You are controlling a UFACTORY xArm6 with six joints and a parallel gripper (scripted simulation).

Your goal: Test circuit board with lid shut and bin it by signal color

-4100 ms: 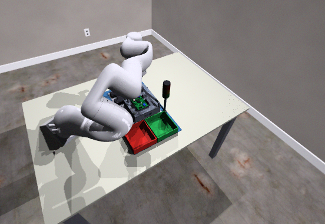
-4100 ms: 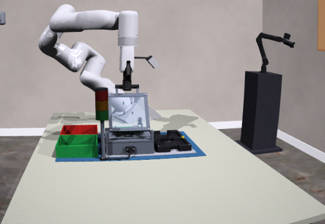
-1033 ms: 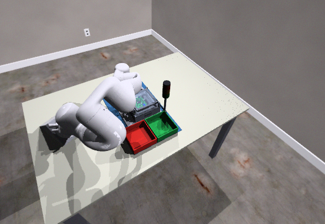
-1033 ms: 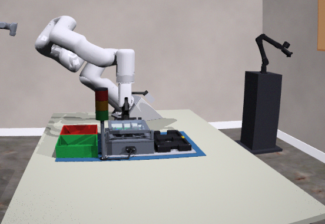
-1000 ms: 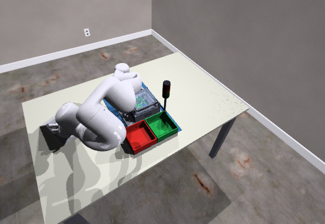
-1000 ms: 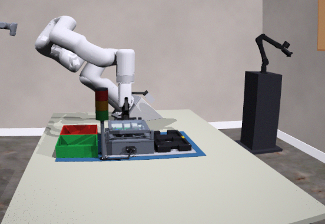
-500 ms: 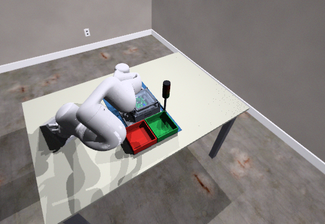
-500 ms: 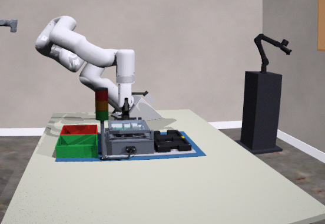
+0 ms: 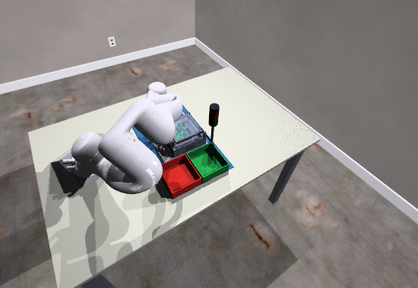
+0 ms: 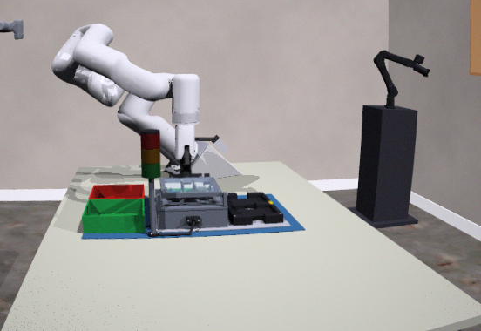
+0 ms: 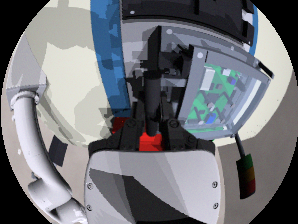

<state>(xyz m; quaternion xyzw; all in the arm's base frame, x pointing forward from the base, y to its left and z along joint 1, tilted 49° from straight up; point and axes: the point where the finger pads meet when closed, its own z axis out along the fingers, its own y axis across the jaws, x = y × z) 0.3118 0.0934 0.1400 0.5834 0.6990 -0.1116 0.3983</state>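
The green circuit board (image 9: 183, 129) lies in the tester (image 10: 192, 207) under the clear lid (image 10: 188, 185), and it also shows in the wrist view (image 11: 216, 96). The lid lies low and nearly flat over the tester. My gripper (image 10: 186, 166) points straight down at the tester's far edge and is shut on the lid's handle (image 11: 154, 119). In the top view the arm hides the gripper. The signal tower (image 10: 151, 153) stands beside the tester; none of its red, amber and green segments looks clearly lit.
The black tray (image 10: 254, 207) sits right of the tester on the blue mat, with both pockets empty. The red bin (image 9: 181, 175) and the green bin (image 9: 207, 161) stand side by side next to the tower. A black pedestal with a small arm (image 10: 388, 162) stands off the table.
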